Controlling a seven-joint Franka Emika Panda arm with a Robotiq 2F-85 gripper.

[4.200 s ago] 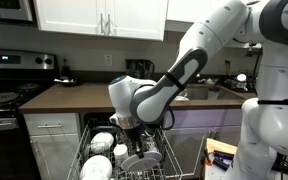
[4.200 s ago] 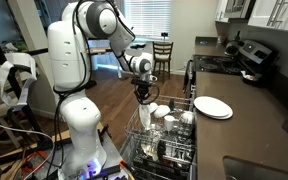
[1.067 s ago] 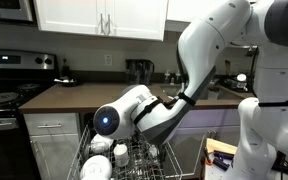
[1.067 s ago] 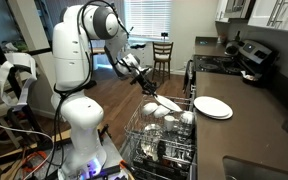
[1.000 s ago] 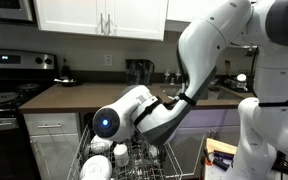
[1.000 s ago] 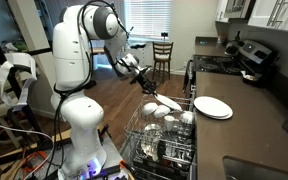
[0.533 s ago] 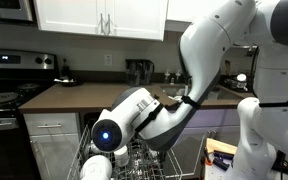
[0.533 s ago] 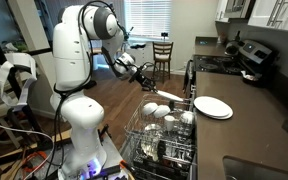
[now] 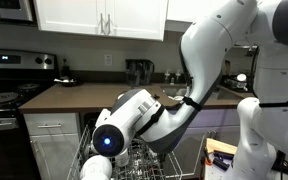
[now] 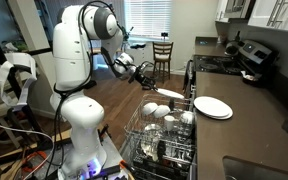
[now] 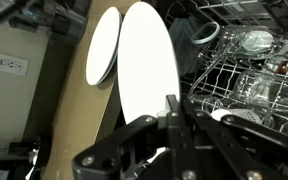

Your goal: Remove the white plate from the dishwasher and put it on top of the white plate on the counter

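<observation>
Wrist view first, Officer: state of the fingers (image 11: 172, 112)?

Narrow, Inspector, clamped on the near rim of the held plate (image 11: 144, 60). The jaws are shut on it.

Location of that plate?

Clear of the dishwasher (image 10: 169, 135). In an exterior view the held plate (image 10: 169, 95) shows almost edge-on, a thin white strip above the rack's far side. It does not touch the wire.

And the target?

The resting plate (image 10: 212, 107) lies flat on the worktop (image 10: 246, 122), apart from the held one, with a gap between them. In the wrist view the resting plate (image 11: 102, 45) sits beyond the held plate and off to one side, partly hidden behind its edge.

Direction from fingers to target?

Roughly along the held plate's own line. It runs out from the fingers toward the worktop, far rim leading, so that rim is nearest the target.

Assessment?

Judged: lift complete, carry under way, stacking not yet done. The move calls for travel outward over the worktop (image 11: 69, 120) until the two discs are concentric, then lowering flat. Risk: the far rim strikes the resting plate first and slides it.
</observation>
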